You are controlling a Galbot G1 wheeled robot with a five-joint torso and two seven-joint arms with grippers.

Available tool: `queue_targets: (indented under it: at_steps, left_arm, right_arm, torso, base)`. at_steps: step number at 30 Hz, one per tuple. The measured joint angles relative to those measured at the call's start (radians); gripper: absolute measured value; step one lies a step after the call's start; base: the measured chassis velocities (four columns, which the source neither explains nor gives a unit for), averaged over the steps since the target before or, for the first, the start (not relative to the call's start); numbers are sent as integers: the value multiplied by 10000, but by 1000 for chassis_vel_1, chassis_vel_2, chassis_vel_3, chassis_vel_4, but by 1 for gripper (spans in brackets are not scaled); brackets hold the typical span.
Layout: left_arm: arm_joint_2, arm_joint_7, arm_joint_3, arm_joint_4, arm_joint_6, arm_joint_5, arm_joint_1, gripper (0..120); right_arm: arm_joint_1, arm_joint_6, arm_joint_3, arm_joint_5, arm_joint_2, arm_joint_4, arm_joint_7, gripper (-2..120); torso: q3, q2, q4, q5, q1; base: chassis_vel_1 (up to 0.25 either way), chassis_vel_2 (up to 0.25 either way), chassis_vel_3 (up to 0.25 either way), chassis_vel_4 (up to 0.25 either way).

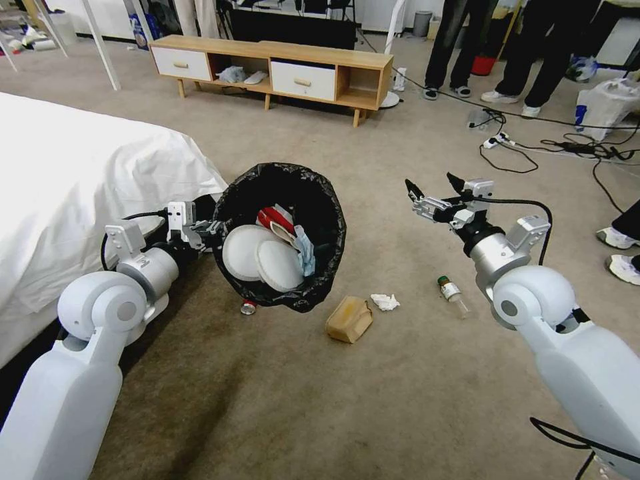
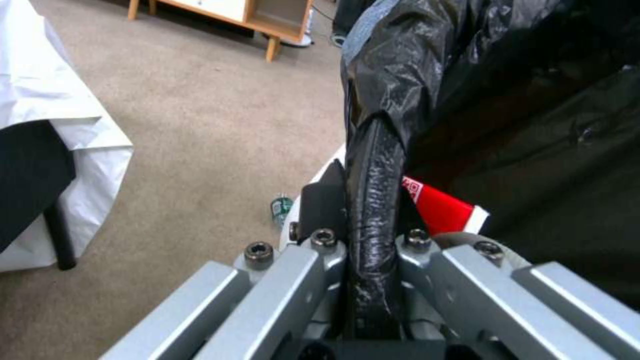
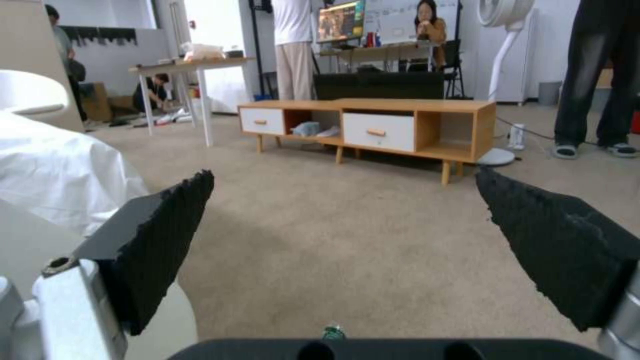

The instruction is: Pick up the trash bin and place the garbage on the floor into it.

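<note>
My left gripper is shut on the left rim of the trash bin, which hangs tilted above the floor. Its black liner shows white discs, a red wrapper and a blue mask inside. In the left wrist view the fingers pinch the bag-covered rim, with the red wrapper just past it. On the carpet lie a crushed red can, a brown paper bag, a white tissue and a green-capped bottle. My right gripper hovers open above the bottle.
A bed with a white sheet stands close on the left. A low wooden cabinet lines the back. Cables and a power strip, a white bag and people's feet are on the right.
</note>
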Motion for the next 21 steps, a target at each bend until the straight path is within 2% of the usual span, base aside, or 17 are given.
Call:
queue_targets:
  at_steps: [8, 16, 17, 20, 21]
  left_arm:
    - [-18, 0, 28, 50, 6, -2, -31, 2]
    - [-9, 0, 30, 99, 8, -33, -76, 2]
    - [-7, -1, 30, 106, 11, -38, -84, 2]
    - [-8, -1, 33, 117, 11, -41, -92, 2]
    - [-9, -1, 35, 124, 11, -42, -101, 2]
  right_arm:
    - [58, 58, -57, 22, 44, -81, -118, 100]
    - [119, 80, -106, 20, 70, -153, -183, 100]
    - [168, 81, -131, 23, 79, -173, -191, 100]
    - [225, 87, -146, 32, 82, -191, -203, 100]
    - [232, 90, -156, 35, 84, -201, -211, 100]
  torso:
    - [-1, 1, 1, -1, -1]
    - [1, 0, -4, -1, 0]
    - [2, -2, 5, 5, 0]
    - [2, -3, 4, -5, 0]
    - [3, -3, 2, 3, 0]
  base:
    - [-42, 62, 52, -50]
    - [-212, 206, 224, -217]
    - [-271, 263, 252, -249]
    - [-264, 260, 250, -234]
    - [-240, 248, 252, -264]
